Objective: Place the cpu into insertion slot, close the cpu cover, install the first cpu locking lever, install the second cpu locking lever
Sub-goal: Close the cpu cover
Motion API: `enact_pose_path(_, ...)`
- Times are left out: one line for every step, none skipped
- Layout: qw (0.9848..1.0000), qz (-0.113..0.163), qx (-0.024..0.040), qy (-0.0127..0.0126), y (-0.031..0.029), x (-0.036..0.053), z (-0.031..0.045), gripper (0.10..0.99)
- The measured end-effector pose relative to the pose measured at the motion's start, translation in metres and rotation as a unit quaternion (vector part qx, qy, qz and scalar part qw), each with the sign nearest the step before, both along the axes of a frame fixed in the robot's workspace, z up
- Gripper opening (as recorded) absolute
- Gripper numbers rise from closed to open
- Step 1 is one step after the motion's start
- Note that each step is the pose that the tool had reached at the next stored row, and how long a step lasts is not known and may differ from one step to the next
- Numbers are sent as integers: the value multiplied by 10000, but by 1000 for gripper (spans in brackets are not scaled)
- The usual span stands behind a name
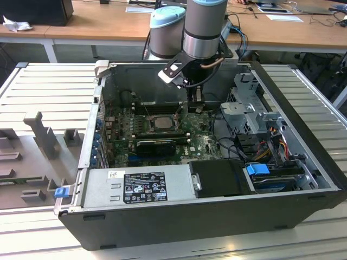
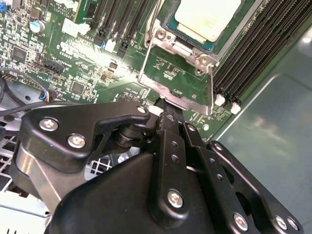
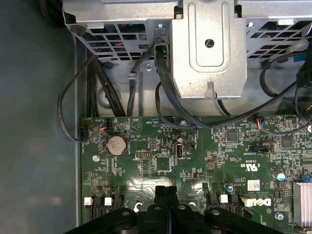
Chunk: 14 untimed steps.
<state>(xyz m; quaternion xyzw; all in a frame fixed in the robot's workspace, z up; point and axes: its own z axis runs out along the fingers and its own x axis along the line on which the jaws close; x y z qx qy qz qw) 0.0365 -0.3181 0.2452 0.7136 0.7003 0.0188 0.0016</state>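
1. The cpu [image 2: 208, 18] is seated flat in the insertion slot [image 2: 165, 22], pale top upward. The exterior view shows it likewise inside the open computer case [image 1: 303, 162].
2. The cpu cover [image 2: 210, 90] is not closed. In the second wrist view it stands swung away from the insertion slot. Its hinged edge is against the slot's rim and its free edge is on the far side from the cpu. Green circuit board [image 3: 195, 161] shows through its window.
3. The gripper [image 2: 168, 114] has its fingers drawn together with no gap between them, as the first wrist view confirms. Its tips meet the middle of the cover's free edge. Whether they pinch a lip of that edge or merely press on it cannot be told.
4. Governing relation: the insertion slot lies straight ahead of the fingertips, beyond the raised cover. Cover, hinge and cpu follow in one line from the gripper. The cover's free edge runs crosswise to the fingers.
5. Judgement: placement is done; the cover step is in hand.
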Motion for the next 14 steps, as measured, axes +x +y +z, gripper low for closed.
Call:
enact_pose_path(10000,0,0,0,0,-4,0,106)
enact_pose_path(10000,0,0,0,0,-9,0,106)
enact_pose_path(10000,0,0,0,0,-15,0,106)
enact_pose_path(10000,0,0,0,0,-19,0,106)
enact_pose_path(10000,0,0,0,0,-27,0,106)
enact_pose_path(10000,0,0,0,0,-34,0,106)
enact_pose_path(10000,0,0,0,0,-42,0,106)
enact_pose_path(10000,0,0,0,0,-54,0,106)
enact_pose_path(10000,0,0,0,0,-64,0,106)
enact_pose_path(10000,0,0,0,0,-72,0,106)
enact_pose_path(10000,0,0,0,0,-81,0,106)
enact_pose_path(10000,0,0,0,0,-88,0,106)
enact_pose_path(10000,0,0,0,0,-95,0,106)
enact_pose_path(10000,0,0,0,0,-108,0,106)
